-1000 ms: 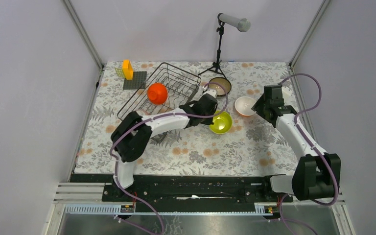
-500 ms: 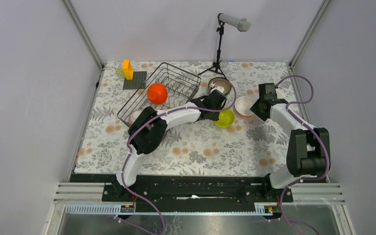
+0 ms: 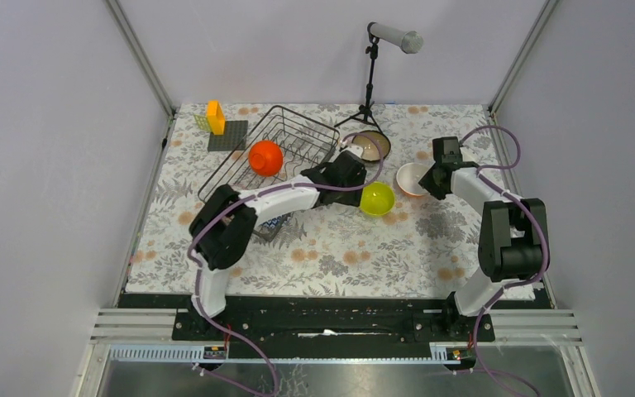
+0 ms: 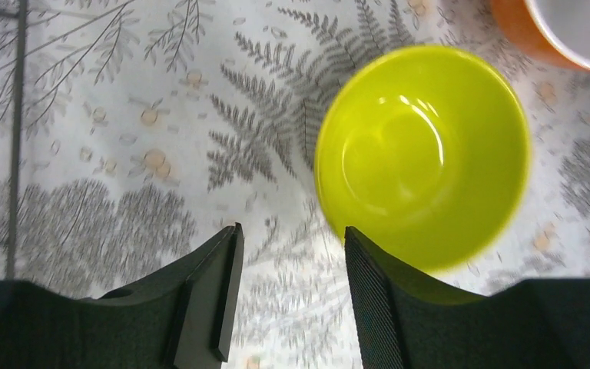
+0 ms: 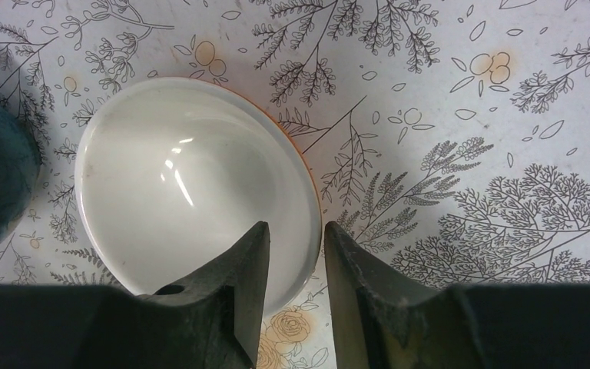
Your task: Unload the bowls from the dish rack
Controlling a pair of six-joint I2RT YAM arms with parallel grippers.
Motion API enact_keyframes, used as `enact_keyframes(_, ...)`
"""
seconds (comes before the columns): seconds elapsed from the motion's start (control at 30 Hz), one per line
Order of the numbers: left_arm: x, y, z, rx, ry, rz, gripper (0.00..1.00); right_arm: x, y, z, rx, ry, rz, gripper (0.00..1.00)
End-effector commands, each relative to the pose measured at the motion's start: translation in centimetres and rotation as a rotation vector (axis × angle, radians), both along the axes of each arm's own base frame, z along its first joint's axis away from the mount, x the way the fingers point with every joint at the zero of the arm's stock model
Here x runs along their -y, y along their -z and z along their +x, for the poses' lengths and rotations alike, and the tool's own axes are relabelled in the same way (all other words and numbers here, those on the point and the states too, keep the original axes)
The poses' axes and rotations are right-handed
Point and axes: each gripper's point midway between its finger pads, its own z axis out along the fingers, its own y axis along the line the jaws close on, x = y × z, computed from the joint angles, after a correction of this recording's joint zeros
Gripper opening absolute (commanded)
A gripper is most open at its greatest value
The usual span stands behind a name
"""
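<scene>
A fern-and-flower cloth covers the table (image 3: 339, 248), closed in by pale grey walls (image 3: 50, 165). The dish rack (image 3: 298, 136) holds 1 orange bowl (image 3: 265, 157). The top view shows us, right of the rack, the left pincer (image 4: 292, 231) released beside the yellow-green bowl (image 4: 422, 154). The right pincer (image 5: 296, 227) stands unclenched astride the rim of the white-lined bowl (image 5: 192, 192).
</scene>
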Motion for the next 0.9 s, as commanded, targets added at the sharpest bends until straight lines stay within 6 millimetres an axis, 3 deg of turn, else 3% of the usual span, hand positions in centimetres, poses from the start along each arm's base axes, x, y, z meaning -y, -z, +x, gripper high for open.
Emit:
enact_keyframes(0.0, -0.2, -6.7, -1.4, 0.089, 0.017, -0.169, 0.57, 0.1, -1.2, 1.6, 0.049, 0.015, 0.007, 0.39)
enact_keyframes(0.17, -2.4, -7.0, -3.4, 0.095, 0.007, -0.185, 0.57, 0.1, -1.5, 1.6, 0.056, 0.015, 0.008, 0.39)
enact_keyframes(0.37, -2.9, -5.7, -4.0, 0.076, 0.006, -0.184, 0.56, -0.1, -5.2, 1.7, 0.152, 0.011, 0.015, 0.39)
enact_keyframes(0.4, -2.9, -5.7, -4.1, 0.074, 0.003, -0.186, 0.56, -0.1, -5.9, 1.7, 0.171, 0.008, 0.019, 0.19)
enact_keyframes(0.43, -2.9, -5.9, -4.1, 0.081, 0.001, -0.196, 0.56, 0.6, -5.7, 0.3, 0.116, -0.05, -0.055, 0.01)
enact_keyframes(0.57, -3.2, -6.3, -4.1, 0.107, -0.011, -0.216, 0.56, 0.9, -6.6, -0.5, 0.127, -0.062, -0.074, 0.0)
enact_keyframes(0.67, -3.2, -6.2, -4.0, 0.104, -0.011, -0.207, 0.56, 1.1, -5.9, -0.5, 0.108, -0.047, -0.076, 0.08)
enact_keyframes(0.87, -3.5, -6.0, -3.9, 0.106, -0.015, -0.19, 0.56, 0.7, -5.4, -0.2, 0.095, -0.05, -0.052, 0.02)
